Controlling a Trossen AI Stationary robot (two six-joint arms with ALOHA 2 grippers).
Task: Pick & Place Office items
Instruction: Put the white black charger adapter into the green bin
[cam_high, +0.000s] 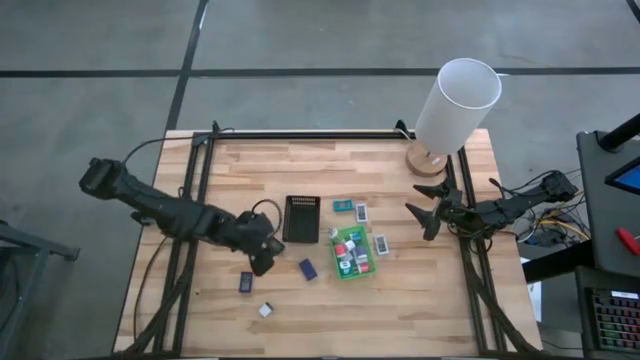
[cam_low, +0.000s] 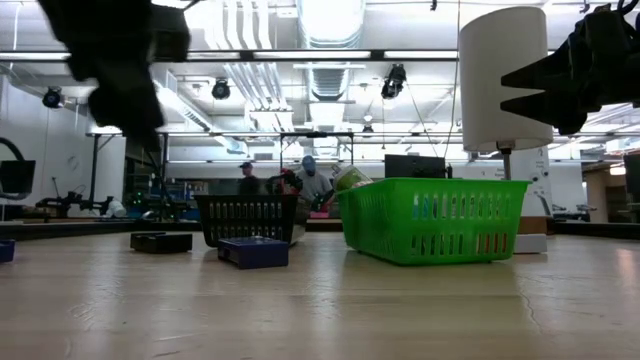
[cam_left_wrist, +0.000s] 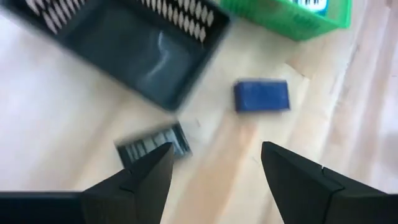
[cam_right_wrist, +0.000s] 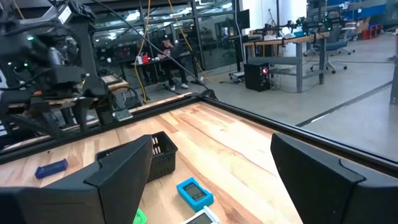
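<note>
The left gripper (cam_high: 262, 258) was held partly open and empty above the worktop (cam_high: 400, 300), between the black ribbed tray (cam_high: 301, 219) and a dark packet (cam_high: 246, 283). The right gripper (cam_high: 425, 213) hung wider open and empty near the right edge, close to the white lamp (cam_high: 455, 105).

Several office items were already lying in the green tray (cam_high: 351, 252); a blue packet (cam_high: 308, 268), a small white block (cam_high: 265, 310), a teal piece (cam_high: 342, 206) and two white packets (cam_high: 361, 211) were scattered loose around it.

A flat packet could be pushed along the wood rather than lifted if the fingers were lowered off-centre, and the light black tray could be nudged by the descending arm.

The left wrist view was smeared by motion, so the striped piece (cam_left_wrist: 152, 145) could not be identified. The green tray's contents were largely hidden in the low view.
</note>
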